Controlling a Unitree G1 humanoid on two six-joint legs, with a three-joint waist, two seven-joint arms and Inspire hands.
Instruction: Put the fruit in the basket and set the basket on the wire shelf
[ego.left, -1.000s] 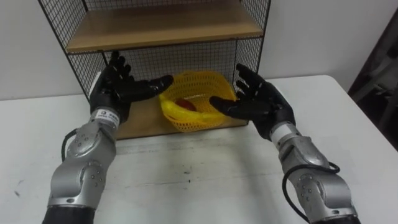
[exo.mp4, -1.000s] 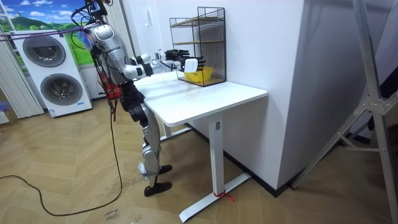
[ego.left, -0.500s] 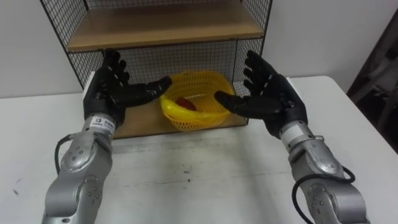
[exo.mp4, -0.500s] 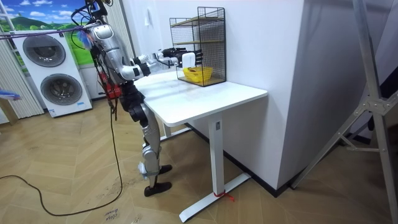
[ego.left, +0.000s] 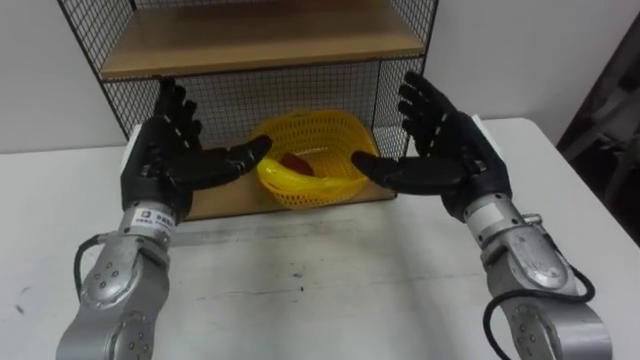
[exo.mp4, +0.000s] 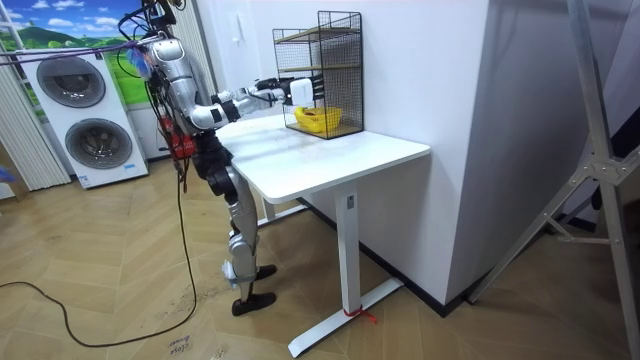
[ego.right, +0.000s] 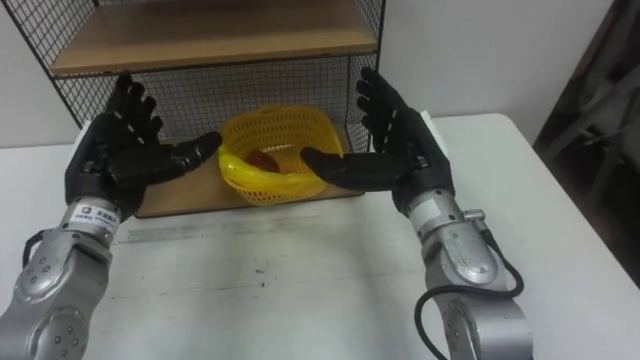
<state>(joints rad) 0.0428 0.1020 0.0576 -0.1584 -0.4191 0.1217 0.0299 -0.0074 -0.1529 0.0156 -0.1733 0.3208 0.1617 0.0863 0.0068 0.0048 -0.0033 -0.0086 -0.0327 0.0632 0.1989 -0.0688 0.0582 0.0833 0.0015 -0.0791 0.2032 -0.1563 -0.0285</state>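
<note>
A yellow mesh basket (ego.left: 312, 158) (ego.right: 275, 152) rests on the bottom wooden board of the wire shelf (ego.left: 262, 38) (ego.right: 210, 32). Inside it lie a banana (ego.left: 300, 182) and a red fruit (ego.left: 295, 164). My left hand (ego.left: 170, 160) (ego.right: 118, 155) hovers open to the left of the basket, its thumb reaching toward the rim. To the basket's right my right hand (ego.left: 440, 160) (ego.right: 392, 152) is open too, palm facing the basket, thumb near the rim. Neither hand holds anything. In the room view I stand at the white table (exo.mp4: 330, 150), both arms stretched toward the shelf (exo.mp4: 318, 75).
The shelf has black wire sides and a second wooden board above the basket. The white tabletop (ego.left: 320, 280) spreads in front of it. The room view shows a wall behind the table and washing machines (exo.mp4: 75, 115) on the room view's left.
Both hands have drawn back from the basket and spread apart, rising slightly. The basket stays on the shelf's bottom board.
</note>
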